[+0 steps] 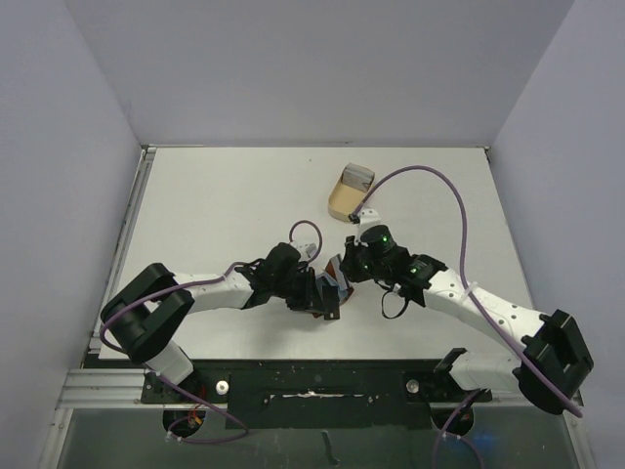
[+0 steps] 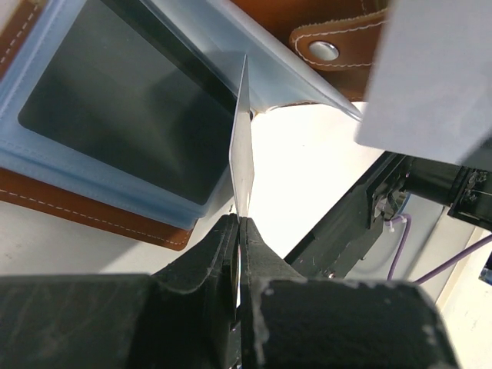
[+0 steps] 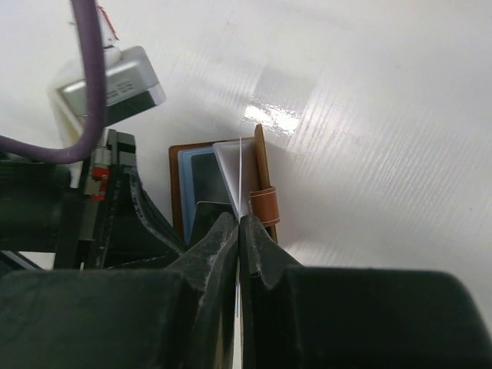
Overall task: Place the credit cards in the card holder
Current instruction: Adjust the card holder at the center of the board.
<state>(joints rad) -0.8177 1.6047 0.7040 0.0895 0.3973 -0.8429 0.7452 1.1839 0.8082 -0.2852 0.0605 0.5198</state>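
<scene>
The card holder (image 2: 84,211) lies open on the table, reddish-brown with pale blue plastic sleeves and a snap strap (image 2: 329,48). It also shows in the right wrist view (image 3: 178,192) and, small, between both grippers in the top view (image 1: 338,284). My left gripper (image 2: 240,221) is shut on a thin pale credit card (image 2: 244,146), seen edge-on, its far end at a sleeve. My right gripper (image 3: 239,219) is shut on another thin pale card (image 3: 241,173), edge-on over the holder beside the strap; its flat face shows in the left wrist view (image 2: 430,77).
A tan tray (image 1: 344,198) with a grey item in it stands on the white table (image 1: 215,205) behind the grippers. The two grippers (image 1: 327,296) (image 1: 345,271) nearly touch. Purple cables loop over both arms. Grey walls close in the table.
</scene>
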